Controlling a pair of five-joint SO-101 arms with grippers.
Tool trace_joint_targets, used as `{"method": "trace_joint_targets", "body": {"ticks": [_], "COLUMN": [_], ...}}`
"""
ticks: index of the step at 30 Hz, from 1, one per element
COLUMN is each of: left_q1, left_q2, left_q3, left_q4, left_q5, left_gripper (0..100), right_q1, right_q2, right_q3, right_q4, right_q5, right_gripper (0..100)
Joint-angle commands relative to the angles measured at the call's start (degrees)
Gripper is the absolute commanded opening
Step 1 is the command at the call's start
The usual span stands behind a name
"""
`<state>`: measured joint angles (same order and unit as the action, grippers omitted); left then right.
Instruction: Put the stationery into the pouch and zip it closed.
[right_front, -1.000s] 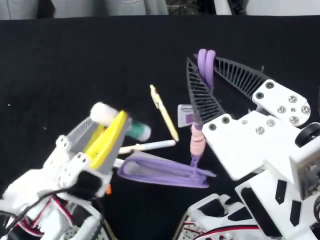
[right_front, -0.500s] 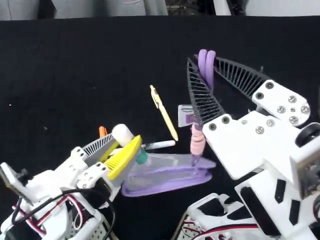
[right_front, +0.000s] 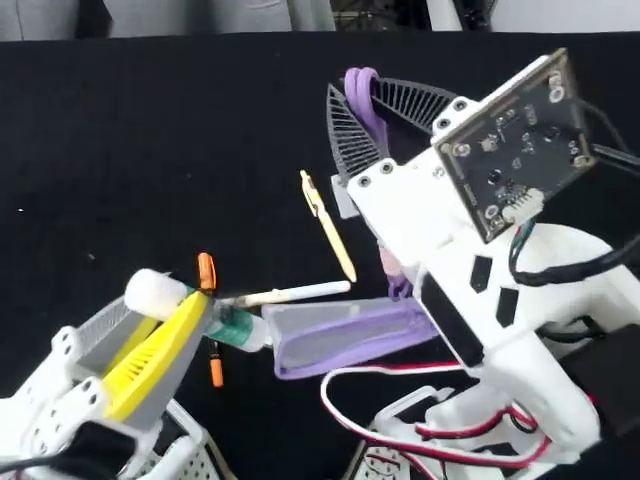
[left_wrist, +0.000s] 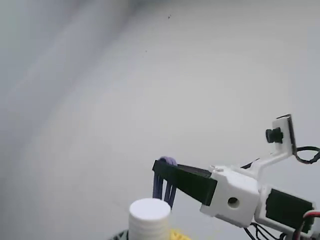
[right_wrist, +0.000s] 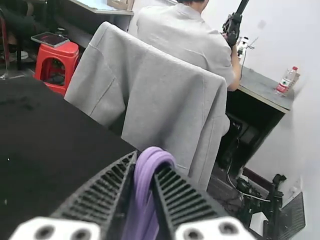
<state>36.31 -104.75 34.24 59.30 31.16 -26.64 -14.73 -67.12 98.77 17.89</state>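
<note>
Along the tabletop's (right_front: 120, 120) left front, finds the left hand (right_front: 175, 305) clamped around a white-capped green stick (right_front: 232, 325), angled with its green end at the open mouth of the purple pouch (right_front: 350, 335), which hangs in the air between the arms; judges this a feed-in posture. Notes an orange pen (right_front: 206, 270) just beside that hand, a white pen (right_front: 295, 293) along the pouch's far edge, a yellow pen (right_front: 328, 225) beyond, all outside the pouch. Records the right hand (right_front: 357, 88) pinched tight on a purple strap (right_front: 365, 110), held high, presumably to steady the pouch. Flags the right arm overhanging the pouch's right end.
</note>
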Motion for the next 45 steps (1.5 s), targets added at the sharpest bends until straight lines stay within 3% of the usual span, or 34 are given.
{"method": "trace_joint_targets", "body": {"ticks": [1, 7, 18, 23, 30, 35, 38, 42, 45], "left_q1": [0.7, 9.0, 10.1, 10.1, 9.5, 9.5, 9.5, 9.5, 9.5], "left_q2": [0.4, 0.4, 0.4, 0.3, 0.3, 0.3, 0.3, 0.4, 0.4], "left_q3": [4.5, 9.8, 15.4, 24.7, 34.6, 38.8, 37.5, 31.9, 28.1], "left_q4": [-1.5, -6.7, -7.1, -13.7, -22.2, -23.1, -19.3, -9.0, -4.2], "left_q5": [1.2, 1.0, 0.3, -9.0, -15.6, -21.6, -22.5, -16.5, -14.9], "left_gripper": [3, 3, 3, 3, 3, 3, 13, 33, 37], "right_q1": [-0.4, -0.4, -0.4, -0.4, -0.4, 4.1, 7.4, 7.8, 7.8], "right_q2": [0.2, 0.7, 0.8, 0.8, 0.7, 0.7, 0.7, 0.7, 0.7], "right_q3": [-0.6, -0.1, 0.0, 0.0, 0.0, -0.3, -0.1, 0.0, 0.0], "right_q4": [-1.3, -2.3, -3.3, -3.3, -3.3, -4.1, -4.9, -5.2, -5.3], "right_q5": [0.3, 0.2, 0.2, 0.2, 0.3, 0.2, 0.2, 0.2, 0.2], "right_gripper": [1.1, 1.1, 1.1, 1.1, 1.1, 1.1, 1.1, 1.1, 1.1]}}
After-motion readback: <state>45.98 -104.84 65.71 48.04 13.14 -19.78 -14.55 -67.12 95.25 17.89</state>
